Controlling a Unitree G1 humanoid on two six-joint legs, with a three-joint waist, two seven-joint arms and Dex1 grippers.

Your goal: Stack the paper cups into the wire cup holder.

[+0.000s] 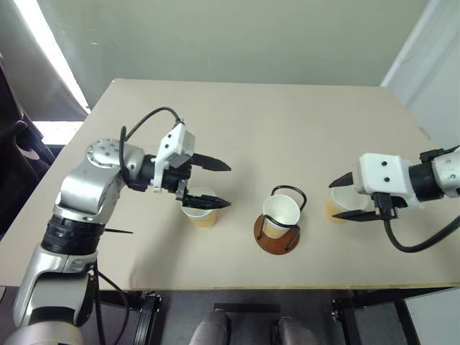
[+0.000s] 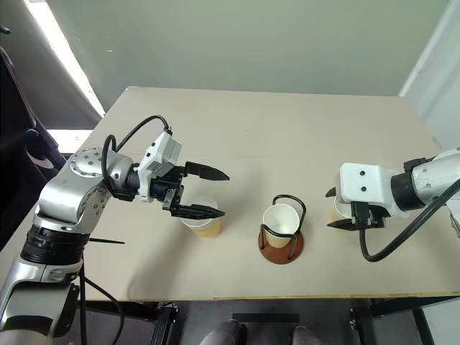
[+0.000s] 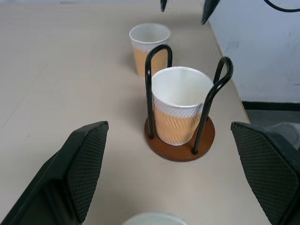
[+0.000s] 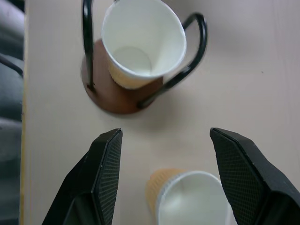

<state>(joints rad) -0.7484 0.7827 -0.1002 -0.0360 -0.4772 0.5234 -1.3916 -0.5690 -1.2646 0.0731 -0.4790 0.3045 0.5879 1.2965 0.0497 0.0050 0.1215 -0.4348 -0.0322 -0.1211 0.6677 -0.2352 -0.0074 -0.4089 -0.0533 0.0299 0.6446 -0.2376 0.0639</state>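
Item: wire cup holder (image 1: 277, 230), round reddish-brown base with black wire loops, standing near the middle of the front edge of the table (image 1: 287, 122); one paper cup (image 1: 280, 213) already seated upright inside the loops. Item: second cup (image 1: 200, 210), upright on the table toward the front-left part of the surface, left of the holder and apart from it. Item: third cup (image 1: 338, 205), upright toward the front-right part, right of the holder. Step in hand, as judged: one of three cups stacked, two loose; the right-side cup looks to be the one about to be taken. Right gripper (image 1: 348, 198): jaws spread moderately wide, empty, one finger on each side of the third cup's rim, no contact visible; forearm reaching in from the right edge, fingers pointing leftward and tilted down. Left gripper (image 1: 219, 185): jaws fully wide, empty, hanging over the second cup with the lower finger just above its rim; arm bent in from the front-left corner, fingers pointing rightward toward the holder, slightly down. Next move calls for: lowering the right fingers around the cup wall, closing gently so the paper is not crushed, then lifting and nesting the cup squarely between the wire loops.
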